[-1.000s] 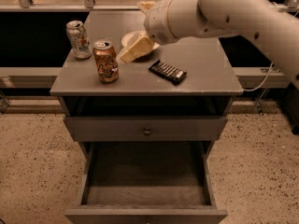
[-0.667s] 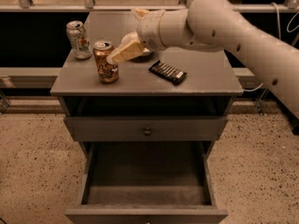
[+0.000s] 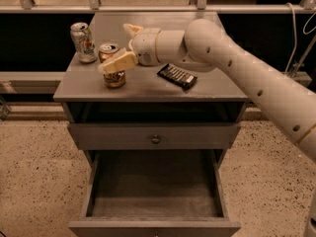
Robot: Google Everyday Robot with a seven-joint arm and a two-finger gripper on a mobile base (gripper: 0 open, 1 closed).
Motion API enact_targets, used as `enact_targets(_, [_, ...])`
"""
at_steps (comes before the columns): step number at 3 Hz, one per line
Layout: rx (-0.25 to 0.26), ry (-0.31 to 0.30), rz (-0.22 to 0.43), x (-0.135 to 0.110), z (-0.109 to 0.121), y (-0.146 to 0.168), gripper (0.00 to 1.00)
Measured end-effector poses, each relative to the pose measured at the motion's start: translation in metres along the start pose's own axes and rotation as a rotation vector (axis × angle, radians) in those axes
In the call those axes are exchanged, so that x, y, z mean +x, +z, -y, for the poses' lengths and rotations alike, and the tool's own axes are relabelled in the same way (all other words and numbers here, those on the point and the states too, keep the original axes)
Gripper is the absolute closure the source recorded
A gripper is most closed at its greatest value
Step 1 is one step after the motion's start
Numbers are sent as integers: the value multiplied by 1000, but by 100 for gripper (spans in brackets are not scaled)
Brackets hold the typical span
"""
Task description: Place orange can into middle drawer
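The orange can [image 3: 113, 74] stands upright on the left part of the grey cabinet top [image 3: 148, 85]. My gripper [image 3: 124, 46] comes in from the right, open, with its jaws spread wide. The near finger [image 3: 117, 62] lies across the front of the can's upper half. The far finger [image 3: 132, 29] is behind and to the right of the can. The can still rests on the top. The middle drawer [image 3: 154, 194] is pulled out below, showing side walls and a bare grey floor.
A white-silver can [image 3: 83, 42] stands just left of and behind the orange can. A black snack bar [image 3: 177, 76] lies on the top to the right, under my arm. A shut drawer front with a round knob [image 3: 155, 138] sits above the open drawer.
My arm has swung left across the cabinet top. The near finger has gone from beside the orange can to across its front. The cans and the bar have not moved.
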State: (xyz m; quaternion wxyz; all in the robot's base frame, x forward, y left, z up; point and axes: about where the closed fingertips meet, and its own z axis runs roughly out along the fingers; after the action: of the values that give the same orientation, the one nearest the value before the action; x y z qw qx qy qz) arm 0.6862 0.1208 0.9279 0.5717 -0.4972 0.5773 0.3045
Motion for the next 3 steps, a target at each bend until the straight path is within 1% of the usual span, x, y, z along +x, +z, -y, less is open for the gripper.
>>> enact_targets(1, [-59, 82, 31, 7, -21, 7, 0])
enact_targets(2, [-60, 83, 32, 6, -22, 8, 0])
enact_targets(3, [-65, 83, 33, 5, -23, 10, 16])
